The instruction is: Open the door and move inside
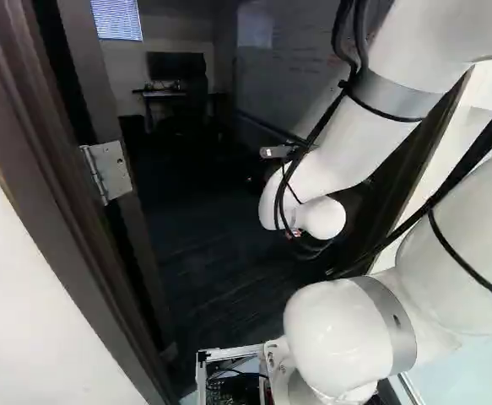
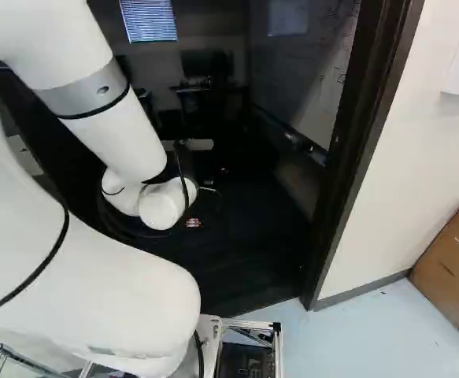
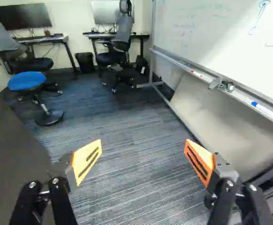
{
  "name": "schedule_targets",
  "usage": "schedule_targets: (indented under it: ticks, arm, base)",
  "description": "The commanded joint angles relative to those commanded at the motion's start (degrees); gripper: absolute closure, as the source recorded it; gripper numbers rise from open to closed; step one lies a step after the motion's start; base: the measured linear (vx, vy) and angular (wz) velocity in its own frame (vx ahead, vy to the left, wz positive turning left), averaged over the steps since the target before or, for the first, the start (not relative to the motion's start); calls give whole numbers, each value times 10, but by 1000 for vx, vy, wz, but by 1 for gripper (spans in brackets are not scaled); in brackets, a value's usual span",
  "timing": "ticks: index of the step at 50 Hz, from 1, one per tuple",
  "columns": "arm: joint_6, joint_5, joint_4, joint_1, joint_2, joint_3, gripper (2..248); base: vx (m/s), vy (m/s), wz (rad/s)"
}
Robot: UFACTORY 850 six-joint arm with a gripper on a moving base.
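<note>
Past the arm's white wrist, a small orange-red bit of my gripper [image 2: 194,223] shows in the right base view; the rest is hidden. In the wrist view the gripper [image 3: 143,157] stands open, its orange pads wide apart with only carpet visible between them. The doorway stands open onto a dark room, and the arm reaches through it. A dark flat panel, apparently the door [image 3: 10,154], lies close beside one finger without visible contact. At the left of the left base view a metal hinge [image 1: 108,171] sits on dark wood. No door handle shows.
The dark door frame [image 2: 363,150] borders a white wall; a cardboard box [image 2: 453,252] stands beside it. Inside are a whiteboard [image 3: 216,37] along one side, a blue stool [image 3: 27,81], a bin [image 3: 84,62], desks and chairs farther back, and carpet [image 3: 127,122] ahead.
</note>
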Motion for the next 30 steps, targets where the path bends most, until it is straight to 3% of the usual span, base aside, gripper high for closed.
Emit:
schedule_targets:
  ticks: [30]
  arm:
    - [-4, 2, 5, -13, 23, 26, 3]
  base:
    - [0, 0, 0]
